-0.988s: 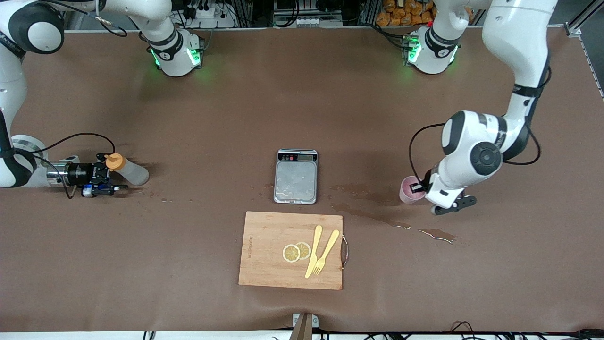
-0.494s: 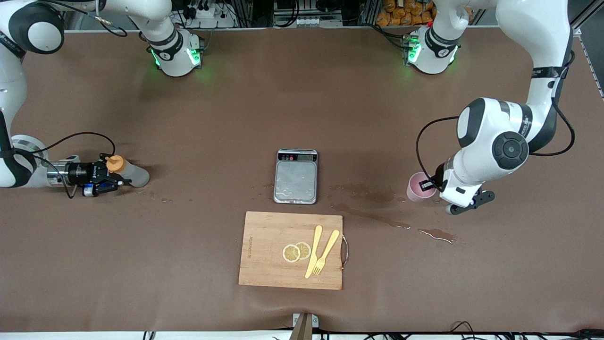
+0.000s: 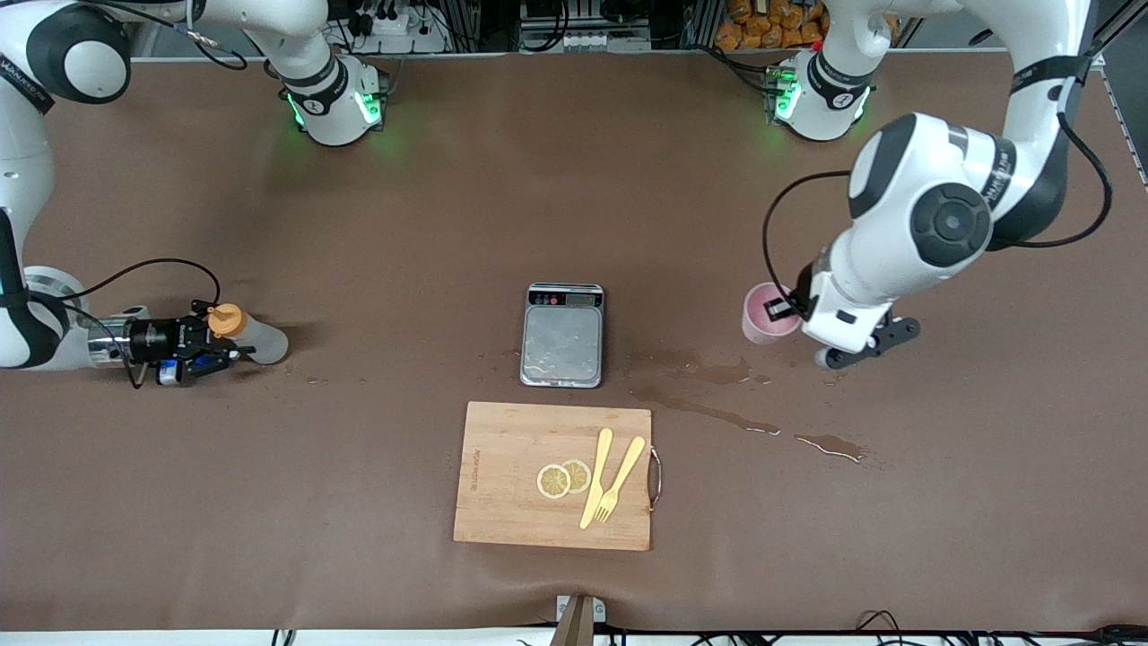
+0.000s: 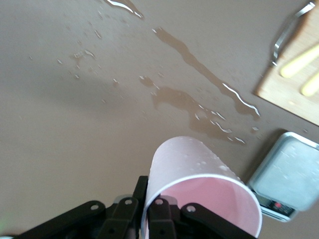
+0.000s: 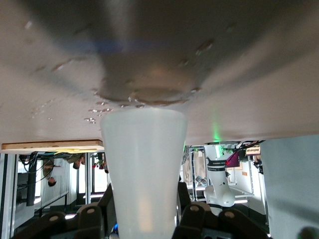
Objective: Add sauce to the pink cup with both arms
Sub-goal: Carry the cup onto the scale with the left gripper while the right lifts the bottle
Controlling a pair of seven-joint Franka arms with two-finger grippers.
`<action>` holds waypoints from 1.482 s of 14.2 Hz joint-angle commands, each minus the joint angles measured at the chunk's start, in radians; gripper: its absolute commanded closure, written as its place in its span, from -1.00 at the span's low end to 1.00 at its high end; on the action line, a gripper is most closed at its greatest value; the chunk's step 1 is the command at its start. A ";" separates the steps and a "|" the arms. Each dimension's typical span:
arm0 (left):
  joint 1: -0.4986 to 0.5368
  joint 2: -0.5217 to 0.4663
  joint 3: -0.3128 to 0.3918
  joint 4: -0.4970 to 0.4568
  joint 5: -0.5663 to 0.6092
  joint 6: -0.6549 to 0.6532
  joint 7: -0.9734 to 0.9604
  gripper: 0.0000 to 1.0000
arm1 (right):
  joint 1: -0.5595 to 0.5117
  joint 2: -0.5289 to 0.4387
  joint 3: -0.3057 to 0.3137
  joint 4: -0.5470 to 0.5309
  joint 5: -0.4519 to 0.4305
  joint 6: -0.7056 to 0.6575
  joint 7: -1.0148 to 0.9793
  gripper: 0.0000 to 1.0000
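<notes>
Both arms are loaded. On the table (image 3: 359,224), largest to smallest, lie a board (image 3: 511,475), a scale (image 3: 562,335), a knife, a fork and lemon slices (image 3: 562,478), with spilled liquid (image 3: 708,408) between scale and left arm.

The left gripper (image 3: 785,309) is clamped on the cup (image 3: 764,314), one finger inside the rim and one outside, holding it in the air over the wet patch toward the left arm's end. The cup looks tilted, its mouth turned toward the wrist camera. My advice: level it, carry it to the scale, and set it down flat before pouring.

The right gripper (image 3: 211,345) is closed round the bottle (image 3: 249,336) near its neck, low at the right arm's end; whether it is touching the table I cannot tell. The bottle's long axis looks roughly upright, cap (image 3: 224,318) at the top and base pointing toward the table. It should be lifted, brought over the cup, then tipped nozzle-down.
</notes>
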 commanded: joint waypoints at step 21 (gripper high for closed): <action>-0.332 0.416 -0.094 0.239 0.070 0.366 -0.587 1.00 | 0.249 -0.233 -0.006 0.116 -0.286 0.025 0.446 -0.10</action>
